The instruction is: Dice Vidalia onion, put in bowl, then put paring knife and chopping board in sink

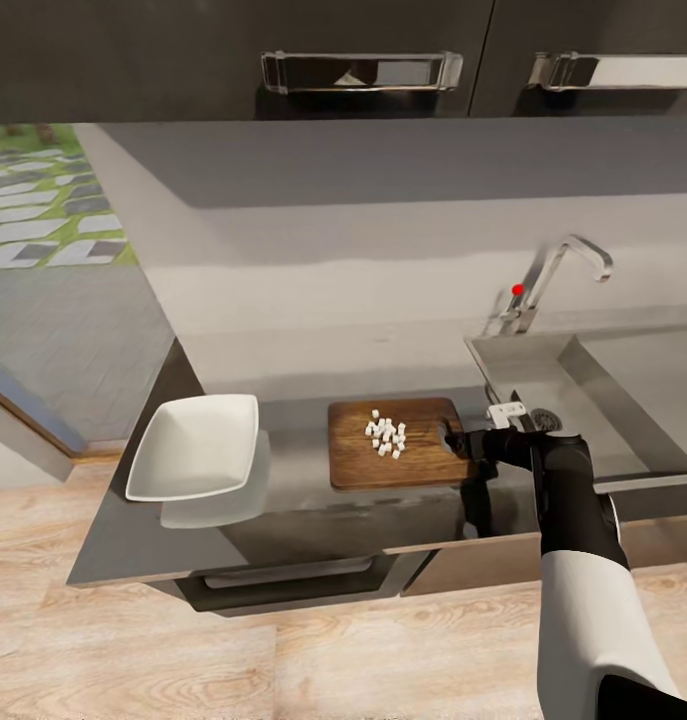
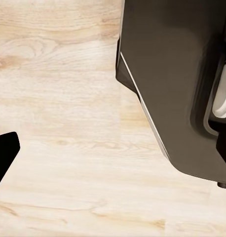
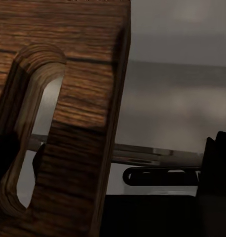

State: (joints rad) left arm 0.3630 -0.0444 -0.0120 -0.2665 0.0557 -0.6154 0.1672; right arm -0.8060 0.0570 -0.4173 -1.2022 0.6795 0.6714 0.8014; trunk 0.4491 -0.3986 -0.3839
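Head view, from the left: the white bowl sits on the grey surface, well apart from the chopping board, which carries a cluster of diced onion. The right gripper is at the board's right edge by its handle slot, jaws open around the wood. Beyond lies the sink. Left jaws: cannot tell.

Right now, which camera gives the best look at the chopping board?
The head view: the whole chopping board lies on the countertop with diced onion on it. The right wrist view catches its handle-slot end close up; the left wrist view faces the floor.
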